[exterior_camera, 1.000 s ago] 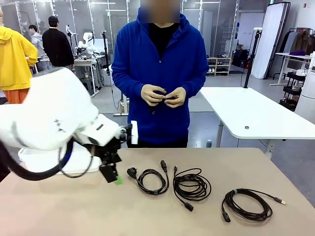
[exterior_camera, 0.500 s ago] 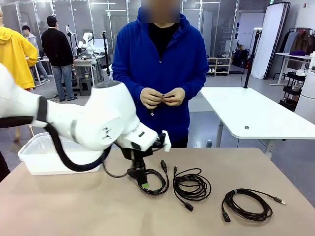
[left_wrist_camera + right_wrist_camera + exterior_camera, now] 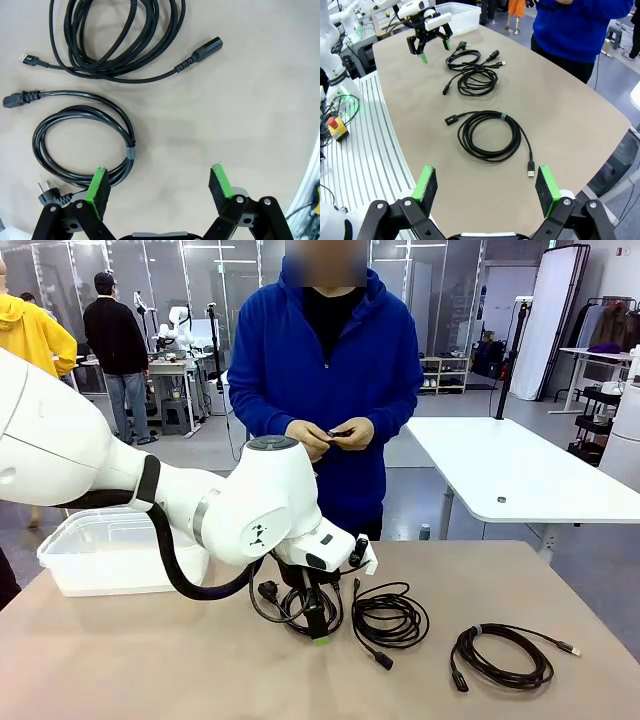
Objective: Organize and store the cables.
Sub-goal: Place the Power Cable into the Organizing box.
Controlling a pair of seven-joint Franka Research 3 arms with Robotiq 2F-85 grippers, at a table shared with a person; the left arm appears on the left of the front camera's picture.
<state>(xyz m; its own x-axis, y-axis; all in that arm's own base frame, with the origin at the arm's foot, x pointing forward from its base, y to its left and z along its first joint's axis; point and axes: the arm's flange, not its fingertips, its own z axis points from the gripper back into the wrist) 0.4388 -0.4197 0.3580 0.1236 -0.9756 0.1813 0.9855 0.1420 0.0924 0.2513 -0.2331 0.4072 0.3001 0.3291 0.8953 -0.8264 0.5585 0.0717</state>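
Low over the table (image 3: 150, 670), your left gripper (image 3: 158, 172) points down with its jaws wide apart, and between the green pads you have bare table surface. One pad (image 3: 98, 187) stands at the edge of the nearest coil, a power cord (image 3: 129, 137) with a wall plug on one end and a grey band around the loops; whether the pad touches it, I cannot tell. Just beside this cord, on the side toward your right arm, lies the middle cable (image 3: 420, 620), a fuller bundle of black loops. Well apart from these two, further to the right, lies the USB cable (image 3: 510, 677), coiled round, its silver tip pointing away from the coil. Your right gripper (image 3: 485, 175) hangs above the table's edge, nearest to this cable, with its jaws also fully apart and air between them. At the far left corner sits a clear plastic bin (image 3: 100, 560). Across the table a person (image 3: 320, 360) in a blue hoodie holds a small dark thing in both hands (image 3: 330, 435).
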